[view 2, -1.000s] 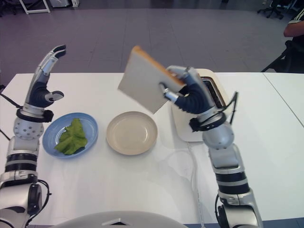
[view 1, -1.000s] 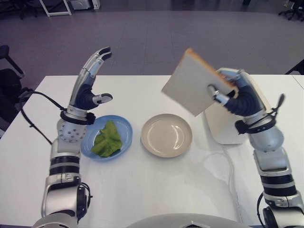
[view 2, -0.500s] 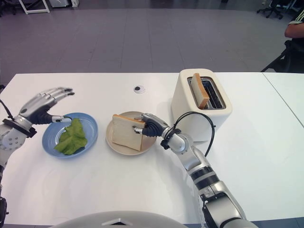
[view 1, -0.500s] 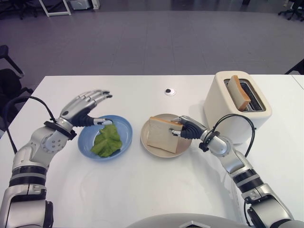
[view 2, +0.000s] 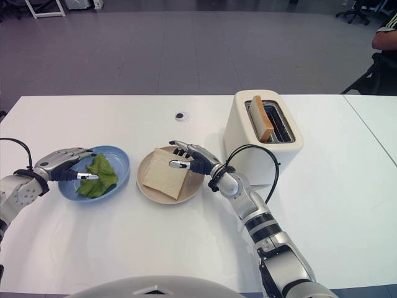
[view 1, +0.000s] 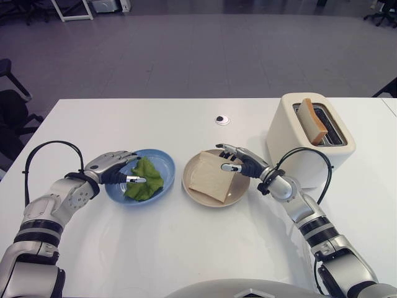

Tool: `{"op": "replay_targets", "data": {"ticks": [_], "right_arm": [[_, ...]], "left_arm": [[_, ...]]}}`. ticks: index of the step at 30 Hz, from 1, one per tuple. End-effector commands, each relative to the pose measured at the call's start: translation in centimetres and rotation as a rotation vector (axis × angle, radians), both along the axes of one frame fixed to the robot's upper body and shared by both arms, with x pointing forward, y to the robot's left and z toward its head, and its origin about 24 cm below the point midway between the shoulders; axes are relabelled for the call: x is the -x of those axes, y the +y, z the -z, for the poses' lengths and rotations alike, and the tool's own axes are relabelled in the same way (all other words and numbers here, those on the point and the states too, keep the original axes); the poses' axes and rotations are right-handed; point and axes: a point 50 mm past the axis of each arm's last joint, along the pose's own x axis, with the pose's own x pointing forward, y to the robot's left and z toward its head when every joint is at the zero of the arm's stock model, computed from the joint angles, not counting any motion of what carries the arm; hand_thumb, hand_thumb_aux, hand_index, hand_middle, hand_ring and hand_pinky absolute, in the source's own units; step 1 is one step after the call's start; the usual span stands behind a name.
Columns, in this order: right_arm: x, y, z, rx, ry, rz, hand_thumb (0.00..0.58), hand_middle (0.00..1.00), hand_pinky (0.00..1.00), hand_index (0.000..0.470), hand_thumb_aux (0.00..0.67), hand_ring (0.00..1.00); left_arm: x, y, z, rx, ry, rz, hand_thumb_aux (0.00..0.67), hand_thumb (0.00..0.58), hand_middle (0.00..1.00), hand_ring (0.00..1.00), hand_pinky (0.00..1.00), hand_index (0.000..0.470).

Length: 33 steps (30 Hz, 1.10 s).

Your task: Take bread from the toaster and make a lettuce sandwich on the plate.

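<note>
The desk is carrying everything. The toaster is standing at my right with a second slice sticking upright out of its slot, thin edge up. It is light and stiff but crumbly, so I am judging a gentle pinch on its flat faces near the top. On the plate the first bread slice is lying flat, nearly square, one corner pointing at me. My right robot hand is hovering above its right side, fingers spread and holding nothing. In the blue bowl the lettuce is lying bunched, its long axis running front to back. It looks limp and easily torn. My left robot hand is curling onto its left edge, still open.
</note>
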Motion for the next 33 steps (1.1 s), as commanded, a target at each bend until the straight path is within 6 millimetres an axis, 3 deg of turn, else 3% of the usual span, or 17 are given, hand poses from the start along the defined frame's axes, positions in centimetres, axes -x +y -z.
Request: {"op": "replay_targets", "data": {"ticks": [1, 2, 3, 12, 13, 15, 26, 33], "right_arm": [[-0.3, -0.2, -0.9, -0.031, -0.022, 0.005, 0.0, 0.25, 0.25, 0.0, 0.0, 0.25], [-0.3, -0.2, -0.9, -0.035, -0.023, 0.006, 0.0, 0.24, 0.24, 0.0, 0.0, 0.24], [-0.3, -0.3, -1.0, -0.039, -0.024, 0.008, 0.0, 0.22, 0.22, 0.0, 0.0, 0.22], [-0.2, -0.5, -1.2, -0.055, -0.026, 0.016, 0.0, 0.16, 0.16, 0.0, 0.0, 0.16], [-0.2, -0.5, -1.2, -0.056, -0.026, 0.017, 0.0, 0.15, 0.15, 0.0, 0.0, 0.15], [-0.2, -0.5, -1.2, -0.057, -0.026, 0.018, 0.0, 0.15, 0.15, 0.0, 0.0, 0.15], [-0.2, -0.8, -1.9, -0.086, -0.05, 0.028, 0.0, 0.14, 0.14, 0.0, 0.0, 0.14], [-0.3, -1.1, -3.1, -0.135, -0.082, 0.043, 0.0, 0.15, 0.15, 0.0, 0.0, 0.15]], "left_arm": [[0.5, -0.7, 2.0, -0.023, 0.094, 0.023, 0.173, 0.261, 0.0, 0.0, 0.0, 0.122], [0.6, -0.8, 2.3, -0.026, 0.102, 0.024, 0.344, 0.443, 0.0, 0.0, 0.0, 0.241], [0.6, -1.0, 2.4, -0.022, 0.103, 0.034, 0.391, 0.48, 0.0, 0.0, 0.0, 0.275], [0.2, -1.9, 1.4, 0.047, 0.004, 0.12, 0.452, 0.519, 0.0, 0.0, 0.0, 0.317], [0.1, -2.0, 1.2, 0.059, -0.017, 0.126, 0.486, 0.536, 0.0, 0.0, 0.0, 0.341], [-0.1, -2.3, 0.6, 0.096, -0.059, 0.151, 0.659, 0.58, 0.0, 0.0, 0.0, 0.463], [-0.3, -4.9, -2.0, 0.302, -0.225, 0.313, 0.67, 0.58, 0.0, 0.0, 0.0, 0.47], [-1.8, -8.9, -3.7, 0.46, -0.375, 0.42, 0.67, 0.58, 0.0, 0.0, 0.0, 0.47]]}}
